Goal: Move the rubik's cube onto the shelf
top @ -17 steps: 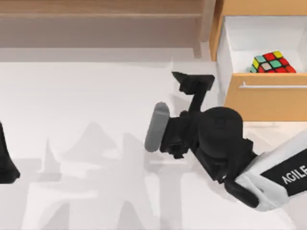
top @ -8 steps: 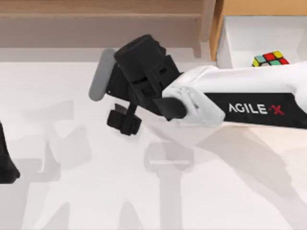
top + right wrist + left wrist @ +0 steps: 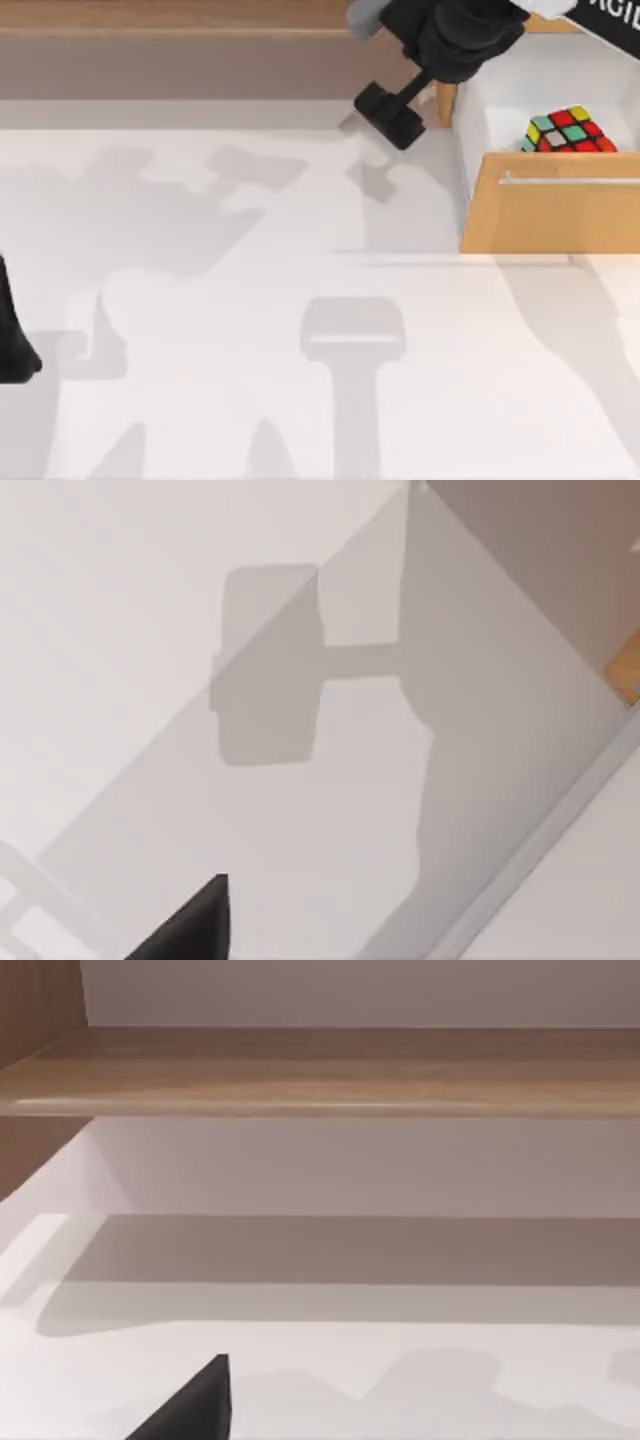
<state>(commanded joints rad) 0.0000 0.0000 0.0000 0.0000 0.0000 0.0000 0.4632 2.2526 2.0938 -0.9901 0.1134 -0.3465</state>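
1. Nearest, at the left edge of the white table [image 3: 200, 380], our left tool [image 3: 12, 340] sits parked, a dark shape cut off by the frame; we cannot tell how its fingers stand.
2. Farther in, on the right side, the orange-brown drawer with the metal bar handle [image 3: 565, 180] stands pulled out, and the small black-edged rubik's cube with red, green and yellow stickers [image 3: 568, 130] rests inside its white tray, against the front panel.
3. Just left of the drawer and above the table, our right tool [image 3: 390, 113] hangs from the black wrist, well apart from the cube and holding nothing; we cannot tell whether its fingers are apart or together.
4. Farthest back runs the long light-brown wooden shelf [image 3: 200, 20] with its grey recess below and upright post [image 3: 432, 50].
5. We judge the grasp not yet begun. Reaching in, the tool could strike the drawer's side wall or front panel, since the cube lies close behind that panel. Lifting it out, a shallow grip might let it slip, or the arm might clip the post on the way to the shelf.
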